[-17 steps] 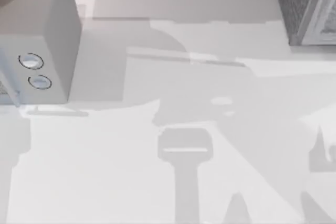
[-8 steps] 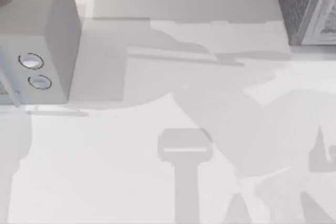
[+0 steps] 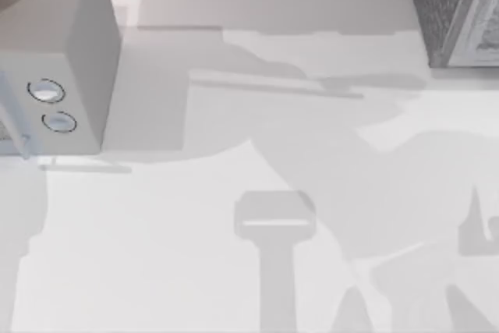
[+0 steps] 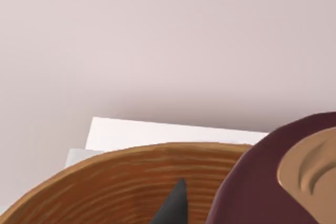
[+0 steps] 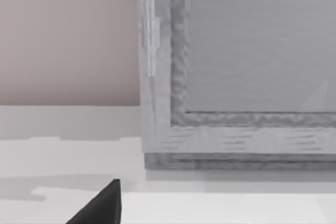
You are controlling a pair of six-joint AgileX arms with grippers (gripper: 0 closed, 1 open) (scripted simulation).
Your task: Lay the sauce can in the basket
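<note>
Left wrist view: sauce can (image 4: 262, 182) beside basket (image 4: 121, 182).

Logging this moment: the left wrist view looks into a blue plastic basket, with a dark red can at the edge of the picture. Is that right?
Not quite. The basket in the left wrist view is woven and brown, not blue plastic. The rest holds: the sauce can, dark red with a tan top, sits at the edge of that view.
</note>
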